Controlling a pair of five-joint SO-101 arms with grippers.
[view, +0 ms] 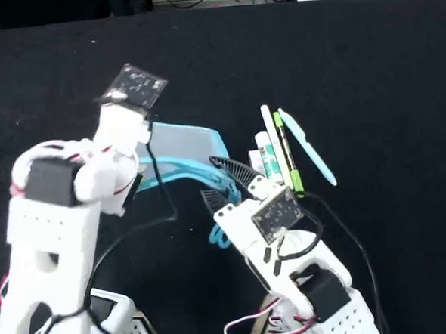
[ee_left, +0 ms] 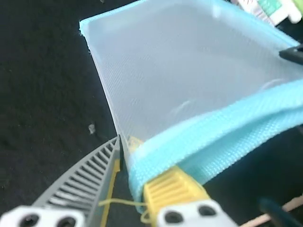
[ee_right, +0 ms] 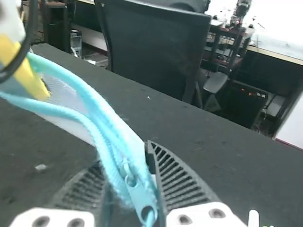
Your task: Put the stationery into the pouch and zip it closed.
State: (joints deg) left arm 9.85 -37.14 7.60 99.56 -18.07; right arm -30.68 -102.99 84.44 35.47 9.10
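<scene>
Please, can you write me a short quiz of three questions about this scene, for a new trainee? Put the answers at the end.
1. True or false: the pens already lie inside the pouch.
2. What is at the tip of the right gripper? A) the zipper pull B) a pen C) nothing
3. Fill in the gap: the left gripper is shut on the ____.

Key:
1. False. They lie on the table beside it.
2. A.
3. pouch.
</scene>
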